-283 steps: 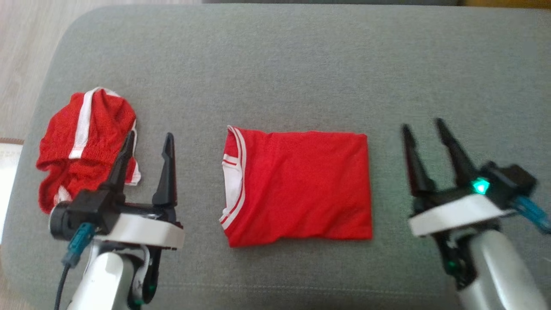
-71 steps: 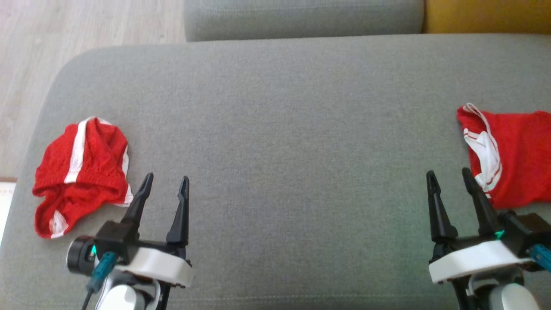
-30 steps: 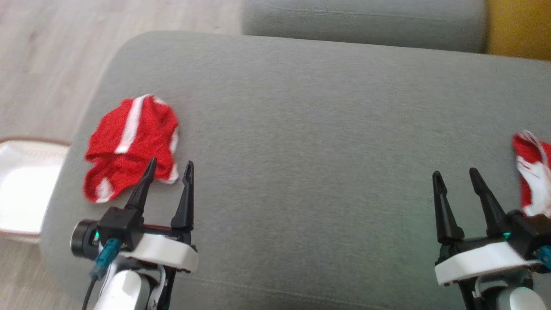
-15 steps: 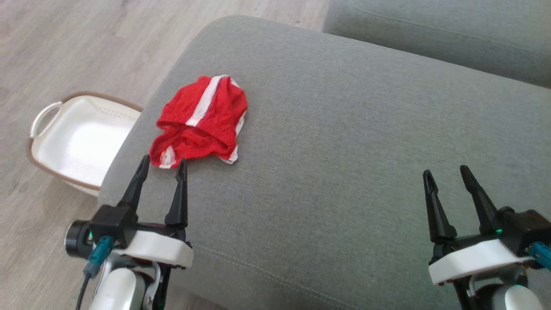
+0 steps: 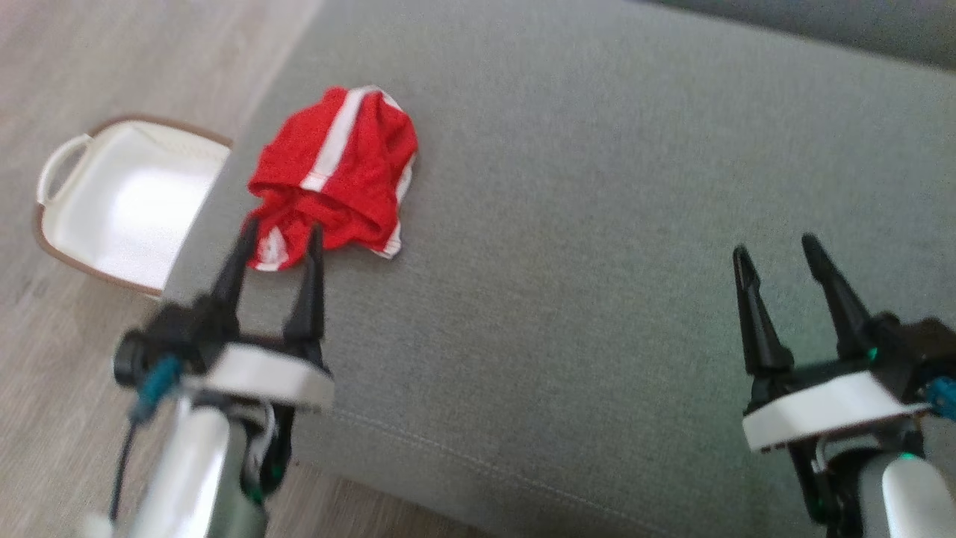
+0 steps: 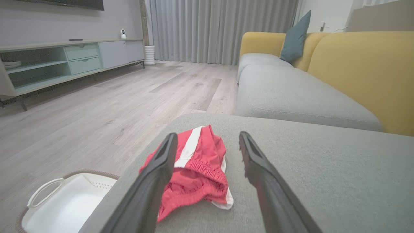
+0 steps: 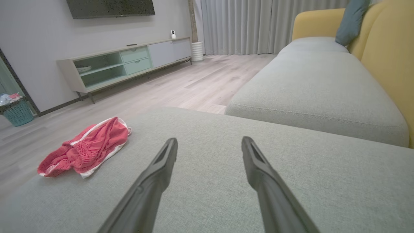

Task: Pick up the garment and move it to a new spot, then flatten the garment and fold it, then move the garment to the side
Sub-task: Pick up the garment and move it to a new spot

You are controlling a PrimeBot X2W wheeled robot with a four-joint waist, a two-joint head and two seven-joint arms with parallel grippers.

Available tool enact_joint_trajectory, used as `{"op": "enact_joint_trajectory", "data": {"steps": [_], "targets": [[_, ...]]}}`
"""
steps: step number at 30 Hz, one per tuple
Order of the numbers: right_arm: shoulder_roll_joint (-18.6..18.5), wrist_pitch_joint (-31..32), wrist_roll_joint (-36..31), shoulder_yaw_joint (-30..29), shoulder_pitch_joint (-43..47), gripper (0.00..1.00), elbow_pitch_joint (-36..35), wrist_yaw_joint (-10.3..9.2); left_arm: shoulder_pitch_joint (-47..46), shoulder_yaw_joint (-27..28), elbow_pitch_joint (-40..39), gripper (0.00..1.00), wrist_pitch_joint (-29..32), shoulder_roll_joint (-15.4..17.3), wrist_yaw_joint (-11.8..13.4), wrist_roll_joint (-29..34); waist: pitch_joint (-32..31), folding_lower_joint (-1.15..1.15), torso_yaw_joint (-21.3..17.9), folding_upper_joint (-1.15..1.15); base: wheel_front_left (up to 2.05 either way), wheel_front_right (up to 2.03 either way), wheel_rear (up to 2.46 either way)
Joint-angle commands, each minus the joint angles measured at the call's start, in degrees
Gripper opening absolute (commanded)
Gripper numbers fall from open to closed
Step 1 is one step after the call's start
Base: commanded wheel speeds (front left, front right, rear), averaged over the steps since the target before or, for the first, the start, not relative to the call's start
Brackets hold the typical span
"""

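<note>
A crumpled red garment (image 5: 332,179) with white stripes lies near the left edge of the grey cushion (image 5: 597,224). My left gripper (image 5: 280,232) is open, its fingertips over the garment's near hem, nothing between them. The left wrist view has the garment (image 6: 194,168) straight ahead between the two fingers of the left gripper (image 6: 207,137). My right gripper (image 5: 773,250) is open and empty over bare cushion at the right. From the right wrist, the garment (image 7: 85,147) lies far to the left of the right gripper (image 7: 208,140).
A white basket (image 5: 119,202) with a brown rim stands on the wooden floor just left of the cushion; it is also in the left wrist view (image 6: 64,204). A yellow-backed sofa (image 6: 323,74) lies beyond the cushion, a low cabinet (image 7: 129,61) along the far wall.
The head camera has swung left, bringing the crumpled garment and the basket further into view. My left gripper's tips now reach the garment's near hem. Both grippers stay open.
</note>
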Motion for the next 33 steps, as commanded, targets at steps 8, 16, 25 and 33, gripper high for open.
{"op": "enact_joint_trajectory", "data": {"steps": [8,16,25,33], "targets": [[-0.3,3.4,-4.2,1.5,-6.8,1.0,-6.2,0.2,-19.2,4.8,17.9,1.0,0.1,0.0,-4.9,-5.8,14.2,0.0,-3.4,0.0,0.0,0.0,0.0],[-0.3,3.7,-5.0,2.1,-9.6,1.0,-6.4,0.2,-33.0,3.8,39.1,1.0,7.7,1.7,-7.6,-12.0,18.4,0.0,-4.7,0.0,0.0,0.0,0.0],[-0.3,1.8,-4.0,1.7,-10.2,1.0,-4.1,0.2,-38.0,-0.2,47.6,0.0,7.1,4.8,-7.8,-14.7,16.6,0.0,-6.1,0.0,0.0,0.0,0.0],[-0.3,-1.1,-2.2,1.3,-8.2,1.0,-1.4,0.2,-33.2,0.9,40.6,0.0,-0.5,6.6,-4.2,-11.5,8.7,0.0,-6.9,0.0,0.0,0.0,0.0]]}}
